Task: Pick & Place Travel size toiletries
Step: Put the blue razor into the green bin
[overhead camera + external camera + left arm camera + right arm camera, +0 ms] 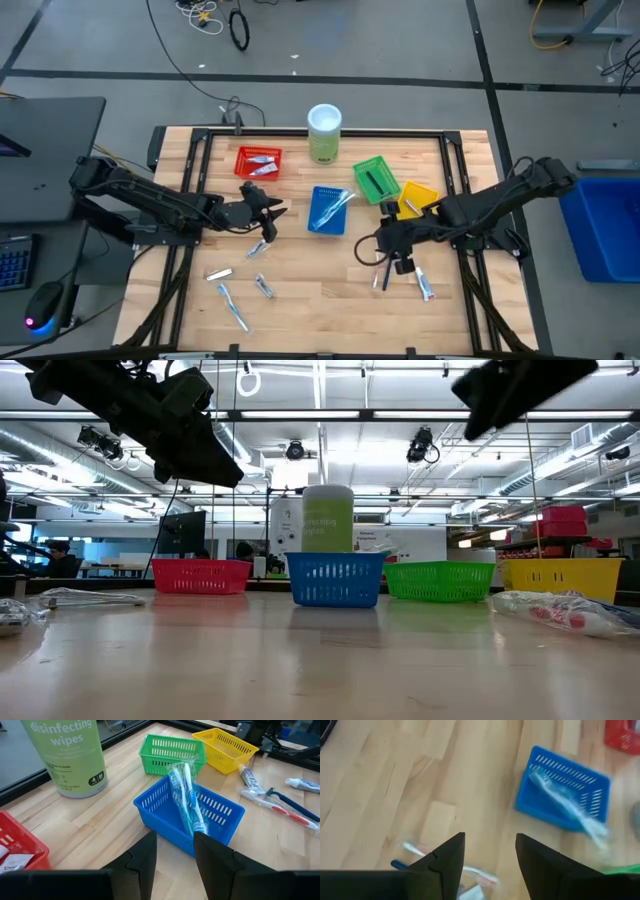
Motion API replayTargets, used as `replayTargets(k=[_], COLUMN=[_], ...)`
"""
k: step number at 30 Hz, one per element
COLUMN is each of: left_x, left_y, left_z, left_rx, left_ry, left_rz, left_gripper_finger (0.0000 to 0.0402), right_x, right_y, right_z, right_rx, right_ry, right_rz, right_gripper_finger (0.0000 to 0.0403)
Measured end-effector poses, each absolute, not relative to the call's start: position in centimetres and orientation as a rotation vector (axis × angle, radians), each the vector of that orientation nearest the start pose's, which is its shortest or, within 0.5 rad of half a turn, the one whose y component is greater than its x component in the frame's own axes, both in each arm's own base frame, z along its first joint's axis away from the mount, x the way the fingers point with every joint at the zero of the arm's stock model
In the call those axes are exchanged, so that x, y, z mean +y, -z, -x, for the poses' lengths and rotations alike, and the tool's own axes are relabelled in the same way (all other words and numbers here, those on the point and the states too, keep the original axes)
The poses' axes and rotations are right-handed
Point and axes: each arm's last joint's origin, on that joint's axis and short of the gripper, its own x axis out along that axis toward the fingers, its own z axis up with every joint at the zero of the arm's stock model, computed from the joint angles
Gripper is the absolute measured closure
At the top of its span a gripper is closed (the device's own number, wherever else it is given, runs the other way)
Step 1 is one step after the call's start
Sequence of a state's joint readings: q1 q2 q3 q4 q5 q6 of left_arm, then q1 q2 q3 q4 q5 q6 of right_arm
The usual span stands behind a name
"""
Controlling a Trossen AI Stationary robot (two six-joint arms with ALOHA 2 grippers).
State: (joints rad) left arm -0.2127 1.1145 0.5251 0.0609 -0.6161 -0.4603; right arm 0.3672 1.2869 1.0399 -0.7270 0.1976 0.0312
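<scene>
Wrapped pale blue toothbrushes (187, 800) lie slanted in the blue basket (328, 209), their ends over its rim. My left gripper (174, 855) hangs open and empty just left of that basket (272, 212). My right gripper (490, 855) is open and empty above the table, right of the blue basket (384, 243). Below it lie a wrapped toothbrush (470, 872), a blue-handled razor (290, 802) and white mini tubes (248, 776). More small toiletries (232, 305) lie flat on the table's near left part. Small packets rest in the red basket (258, 161).
A green basket (375, 178) with a dark item and a yellow basket (417, 198) stand right of the blue one. The tall pale-green wipes canister (324, 132) stands at the far edge. Bare wood lies along the near middle of the table (320, 300).
</scene>
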Motion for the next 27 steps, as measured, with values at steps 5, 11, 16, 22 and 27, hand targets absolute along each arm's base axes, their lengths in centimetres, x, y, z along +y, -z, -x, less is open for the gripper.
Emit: replayTargets(k=[5, 11, 16, 22, 27], left_x=[-3.0, -3.0, -3.0, -3.0, -3.0], left_y=[-20.8, -20.8, -20.8, -20.8, -20.8], left_z=[-21.8, -21.8, -21.8, -21.8, -21.8], left_rx=[0.386, 0.386, 0.385, 0.386, 0.385], left_ry=[-0.489, -0.489, -0.489, -0.488, -0.489], left_rz=[0.233, 0.233, 0.233, 0.231, 0.234], left_gripper_finger=[0.0265, 0.0265, 0.0265, 0.0265, 0.0265], right_x=[8.6, 9.3, 9.6, 9.7, 9.5], right_y=[-24.5, -22.2, -21.3, -21.2, -21.3], right_z=[-22.9, -23.4, -23.5, -23.6, -23.8], right_rx=[0.935, 0.784, 0.639, 0.563, 0.534], right_ry=[-0.207, -0.398, -0.477, -0.506, -0.462], right_rz=[0.100, -0.040, -0.134, -0.070, -0.023], right_gripper_finger=[0.0219, 0.0220, 0.0215, 0.0213, 0.0216])
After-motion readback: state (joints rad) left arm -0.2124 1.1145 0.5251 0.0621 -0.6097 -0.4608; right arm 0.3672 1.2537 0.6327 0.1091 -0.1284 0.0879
